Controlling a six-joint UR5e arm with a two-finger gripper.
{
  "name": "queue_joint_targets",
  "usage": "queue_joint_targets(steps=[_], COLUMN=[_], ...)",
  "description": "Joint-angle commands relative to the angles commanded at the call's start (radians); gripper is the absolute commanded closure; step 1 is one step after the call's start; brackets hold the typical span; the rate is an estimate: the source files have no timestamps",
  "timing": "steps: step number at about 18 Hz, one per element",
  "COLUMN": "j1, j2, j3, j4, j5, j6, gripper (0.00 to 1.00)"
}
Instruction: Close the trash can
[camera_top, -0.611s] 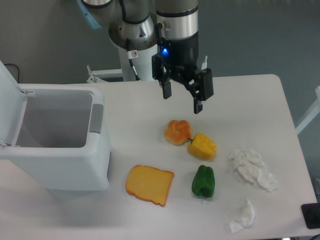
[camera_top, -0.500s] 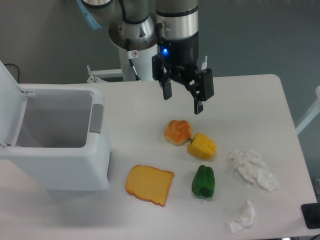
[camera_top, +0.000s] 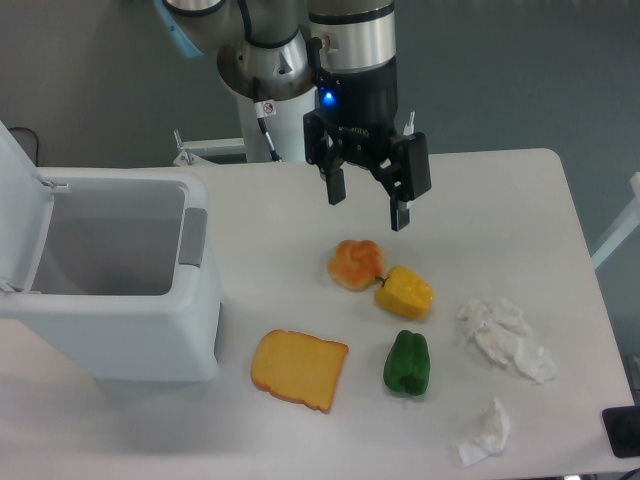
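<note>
The trash can (camera_top: 110, 290) sat at the left end of the bench (camera_top: 500, 190), lid (camera_top: 18, 170) swung up and back, bin mouth wide open, grey latch tab (camera_top: 193, 237) on its right wall. Well to the right of the trash can, the claw (camera_top: 368, 207) hung above the bench, fingers spread, gripping nothing. Right of the trash can lay a bread slice (camera_top: 298, 370), a bun (camera_top: 355, 263), a yellow pepper (camera_top: 405, 292) and a green pepper (camera_top: 407, 363).
</note>
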Motion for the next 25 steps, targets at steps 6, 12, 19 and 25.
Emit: queue_joint_targets(steps=[6, 12, 19, 25], j1=[-0.003, -0.003, -0.001, -0.009], j2=[0.002, 0.000, -0.003, 0.002], j3=[0.000, 0.002, 0.021, 0.020], j4=[0.000, 0.002, 0.003, 0.003], j5=[0.000, -0.005, -0.110, -0.110], j6=[-0.064, -0.132, -0.287, -0.367], gripper=[0.00, 0.00, 0.00, 0.00])
